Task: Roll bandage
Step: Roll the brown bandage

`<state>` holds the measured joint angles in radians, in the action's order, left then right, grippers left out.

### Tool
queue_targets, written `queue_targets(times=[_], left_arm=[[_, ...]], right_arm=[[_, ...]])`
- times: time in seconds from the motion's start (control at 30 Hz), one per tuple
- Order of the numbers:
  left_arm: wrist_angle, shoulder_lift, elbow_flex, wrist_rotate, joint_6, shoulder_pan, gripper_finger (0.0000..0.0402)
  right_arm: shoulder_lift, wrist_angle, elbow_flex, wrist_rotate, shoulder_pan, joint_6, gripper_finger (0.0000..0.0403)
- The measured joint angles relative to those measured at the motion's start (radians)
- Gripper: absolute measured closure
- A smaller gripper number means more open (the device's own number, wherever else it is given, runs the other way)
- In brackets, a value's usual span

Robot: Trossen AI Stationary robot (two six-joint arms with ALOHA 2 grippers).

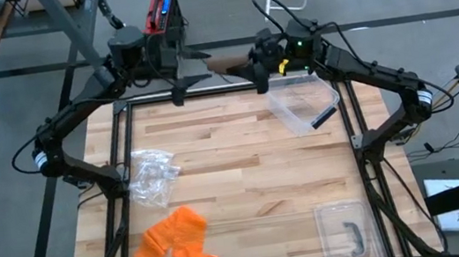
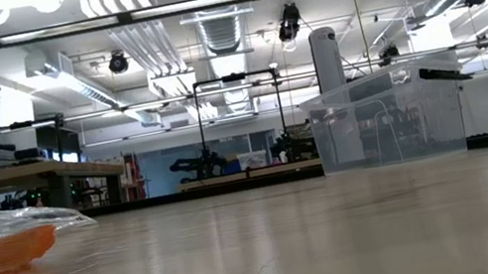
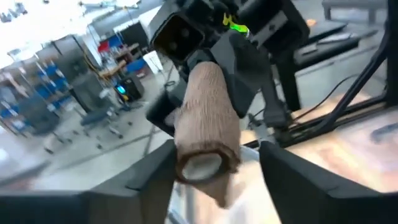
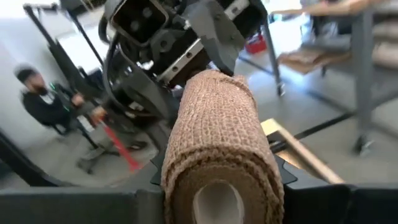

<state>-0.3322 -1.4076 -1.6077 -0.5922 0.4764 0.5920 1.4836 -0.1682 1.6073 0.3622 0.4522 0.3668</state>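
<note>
Two of my grippers meet on the bandage roll (image 1: 225, 61): right gripper (image 1: 249, 62) clamping it, left gripper (image 1: 197, 67) open; next, regrip and turn.

The bandage roll (image 4: 217, 149) is made of tan woven cloth, coarse and matt, wound around a smooth pale core. The table (image 1: 242, 158) is built of light wooden planks with visible grain, and a soft sheen is seen on it in the low view. The box (image 2: 387, 122) is of clear, glossy plastic. A crinkled transparent plastic bag (image 1: 154, 176) and matt orange cloth (image 1: 174, 247) are also seen.
</note>
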Motion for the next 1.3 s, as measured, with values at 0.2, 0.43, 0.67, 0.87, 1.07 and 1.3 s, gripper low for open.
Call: queue_targets(times=[0.2,0.43,0.67,0.87,1.07,1.3], left_arm=[[0.056,-0.008,0.0,-0.01,-0.135,0.014,0.0102],[0.144,-0.051,0.0,-0.008,-0.208,0.014,0.0051],[0.164,-0.08,0.0,-0.062,-0.233,0.02,0.0061],[0.163,-0.081,0.0,-0.102,-0.226,0.02,0.0094],[0.143,-0.081,0.0,-0.106,-0.303,0.02,0.0151],[0.126,-0.081,0.001,-0.141,-0.42,0.018,0.0246]], right_arm=[[0.0,0.003,0.001,-0.032,-0.002,-0.274,0.0284],[0.003,0.004,0.002,-0.026,-0.017,-0.513,0.0284],[0.003,0.002,0.002,-0.032,-0.03,-0.702,0.0287],[0.004,-0.006,0.002,-0.027,-0.031,-0.823,0.0287],[0.004,-0.009,0.002,-0.048,-0.031,-0.914,0.0292],[0.004,-0.009,0.002,-0.055,-0.031,-0.971,0.0283]])
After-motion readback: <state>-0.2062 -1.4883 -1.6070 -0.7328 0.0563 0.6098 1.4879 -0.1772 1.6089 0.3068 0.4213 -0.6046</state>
